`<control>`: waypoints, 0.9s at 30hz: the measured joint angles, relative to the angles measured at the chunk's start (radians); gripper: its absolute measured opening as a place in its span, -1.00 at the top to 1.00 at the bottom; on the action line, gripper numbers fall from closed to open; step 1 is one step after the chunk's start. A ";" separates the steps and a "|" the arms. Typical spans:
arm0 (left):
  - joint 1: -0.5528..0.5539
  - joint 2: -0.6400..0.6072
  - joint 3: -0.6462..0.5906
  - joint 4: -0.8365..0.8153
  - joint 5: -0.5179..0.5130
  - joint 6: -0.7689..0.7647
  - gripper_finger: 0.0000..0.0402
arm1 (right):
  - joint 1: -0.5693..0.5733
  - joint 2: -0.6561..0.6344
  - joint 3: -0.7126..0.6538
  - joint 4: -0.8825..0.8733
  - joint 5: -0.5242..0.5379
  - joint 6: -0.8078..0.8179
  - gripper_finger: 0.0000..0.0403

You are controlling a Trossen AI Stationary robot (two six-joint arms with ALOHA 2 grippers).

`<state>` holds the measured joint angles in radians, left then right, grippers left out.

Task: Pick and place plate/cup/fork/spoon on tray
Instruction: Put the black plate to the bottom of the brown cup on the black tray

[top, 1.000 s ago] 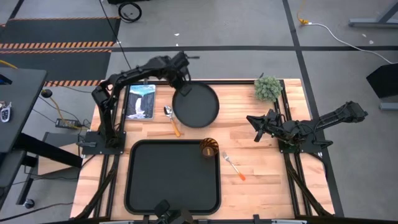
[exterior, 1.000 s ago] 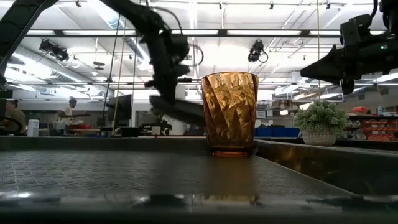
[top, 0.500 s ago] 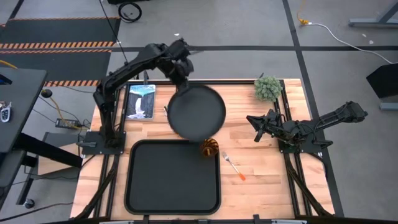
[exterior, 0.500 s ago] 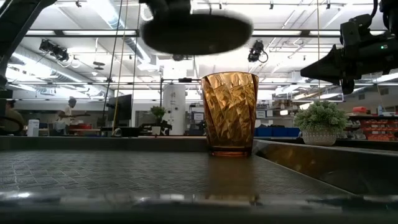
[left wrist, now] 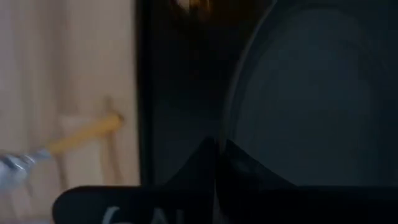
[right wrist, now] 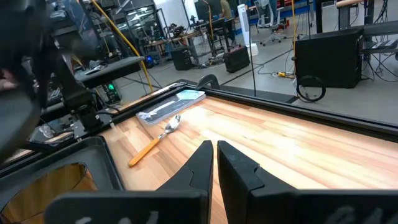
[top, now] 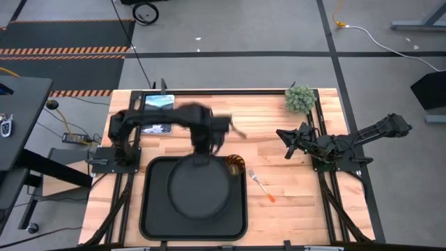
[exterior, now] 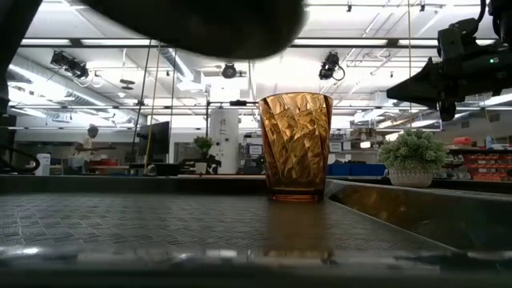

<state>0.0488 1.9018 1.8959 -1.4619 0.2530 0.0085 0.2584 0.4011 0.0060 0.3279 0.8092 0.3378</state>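
Left tool (top: 197, 157) blurred, gripping plate (top: 197, 192) over tray (top: 155, 209), spoon hidden

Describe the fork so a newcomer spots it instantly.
Find the big black tray at the table's near edge. On the bare wood just off its right side, past the amber cup, lies the fork: orange handle, silver tines, unlike the round-bowled spoon.

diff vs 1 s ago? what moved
The left gripper carried the plate from the wood behind the tray, up and over it; the plate now hangs above the tray's middle, gripped at its far rim. Unchanged: cup in the tray's far right corner, fork right of the tray, spoon on the wood, right gripper parked at the right edge, closed and empty.
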 joint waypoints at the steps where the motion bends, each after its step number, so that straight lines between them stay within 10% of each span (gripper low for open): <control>1: -0.032 0.000 -0.039 0.006 -0.012 -0.017 0.95 | 0.000 0.000 0.000 0.000 0.000 0.000 0.86; 13: -0.272 -0.212 -0.534 0.400 -0.069 -0.372 0.95 | 0.000 0.000 0.000 0.001 0.000 0.000 0.86; 27: -0.276 -0.327 -0.879 0.796 -0.163 -0.859 0.93 | 0.000 0.000 0.000 0.015 0.000 0.000 0.86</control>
<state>-0.2272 1.5745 1.0172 -0.6656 0.0904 -0.8501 0.2584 0.4011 0.0063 0.3431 0.8093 0.3375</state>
